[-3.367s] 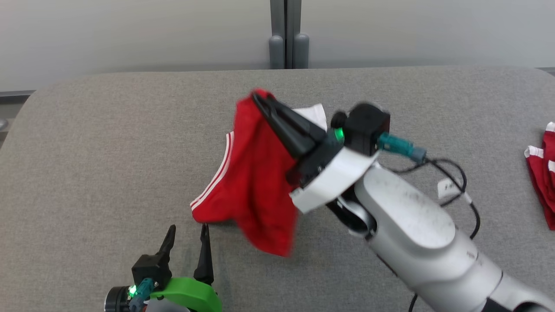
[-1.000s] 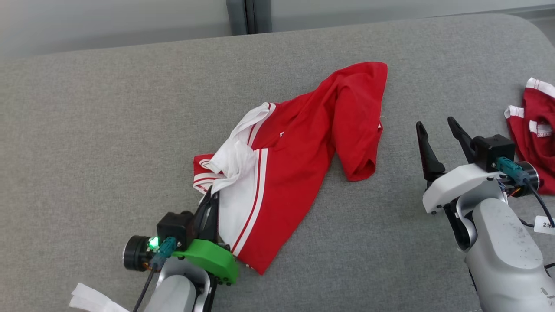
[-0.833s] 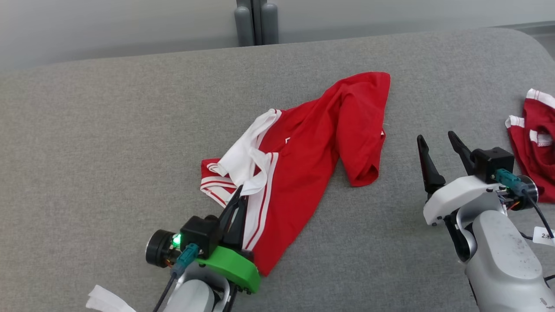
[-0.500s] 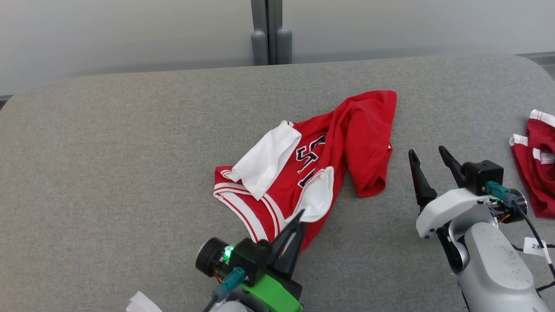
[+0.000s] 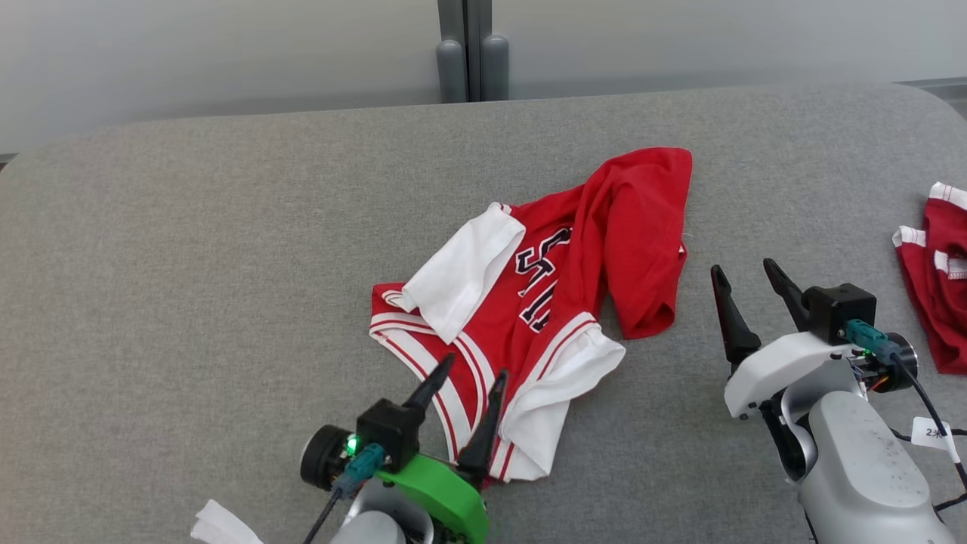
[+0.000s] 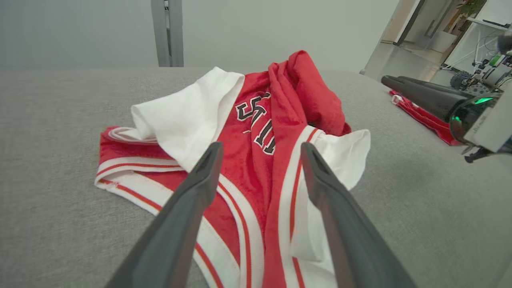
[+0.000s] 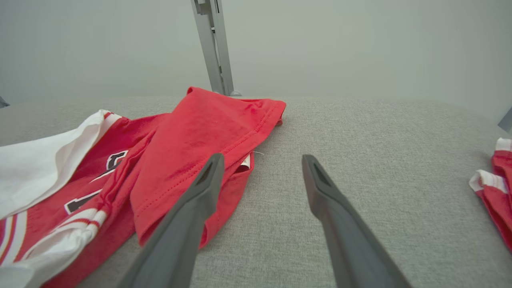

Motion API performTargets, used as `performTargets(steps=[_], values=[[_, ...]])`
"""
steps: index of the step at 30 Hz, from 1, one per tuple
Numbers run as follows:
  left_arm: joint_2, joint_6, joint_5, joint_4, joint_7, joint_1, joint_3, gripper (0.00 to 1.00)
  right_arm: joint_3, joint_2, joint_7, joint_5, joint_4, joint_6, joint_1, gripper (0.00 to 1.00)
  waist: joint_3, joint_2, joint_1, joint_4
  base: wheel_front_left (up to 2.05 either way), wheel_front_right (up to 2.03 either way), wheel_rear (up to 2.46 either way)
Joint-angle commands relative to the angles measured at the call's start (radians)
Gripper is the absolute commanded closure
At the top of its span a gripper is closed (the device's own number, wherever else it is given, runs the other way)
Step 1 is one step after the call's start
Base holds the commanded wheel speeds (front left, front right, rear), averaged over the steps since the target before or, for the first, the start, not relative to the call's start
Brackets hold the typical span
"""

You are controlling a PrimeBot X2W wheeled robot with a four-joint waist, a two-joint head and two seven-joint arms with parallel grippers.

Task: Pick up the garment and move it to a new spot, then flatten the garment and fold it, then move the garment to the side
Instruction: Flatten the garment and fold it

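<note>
We are holding our left gripper (image 5: 476, 366) wide open and empty over the near striped edge of the crumpled red short-sleeved jersey shirt with white sleeves (image 5: 559, 302). The shirt is lying mid-surface, its long axis running away from us toward the right. Our right gripper (image 5: 740, 266), equally spread and empty, is hovering just beside its red fold. Grey fabric tabletop (image 5: 189, 264) is backing onto a pale wall (image 5: 227, 60).

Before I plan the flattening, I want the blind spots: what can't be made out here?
Lettering on the garment, head view: a red fold covers part; not readable whole.
Smaller red cloth, head view: cut off by the right edge.
White scrap, head view: cut by the bottom edge; unidentifiable.
Tag on the right arm's cable, head view: too small to read.
</note>
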Motion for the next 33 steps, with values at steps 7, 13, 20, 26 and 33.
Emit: performTargets(steps=[7, 13, 20, 26, 33], values=[[0.005, 0.024, 0.032, 0.092, 0.0, -0.038, 0.095, 0.0, 0.02, 0.006, -0.002, 0.002, -0.008, -0.001, -0.034, 0.0, 0.041, 0.0, 0.0, -0.022, 0.0, 0.0, 0.0], [0.005, 0.013, 0.016, 0.215, 0.0, -0.068, 0.103, 0.0, 0.036, 0.008, -0.002, 0.008, -0.004, -0.001, -0.05, 0.0, 0.066, 0.0, 0.0, -0.047, 0.0, 0.0, 0.0], [0.005, -0.024, -0.065, 0.335, 0.002, -0.09, 0.033, 0.0, 0.038, 0.003, -0.002, 0.011, -0.007, -0.001, -0.057, 0.0, 0.085, 0.0, 0.0, -0.069, 0.0, 0.0, 0.0], [0.001, -0.032, -0.111, 0.418, 0.009, -0.125, -0.052, 1.0, 0.032, 0.004, -0.002, 0.007, -0.01, -0.001, -0.057, 0.0, 0.091, 0.0, 0.0, -0.072, 0.0, 0.0, 0.0], [0.022, 0.042, -0.095, 0.366, 0.001, -0.19, 0.048, 1.0, 0.024, 0.01, -0.002, 0.003, -0.015, -0.001, -0.046, 0.0, 0.093, 0.0, 0.0, -0.062, 0.0, 0.0, 0.0]])
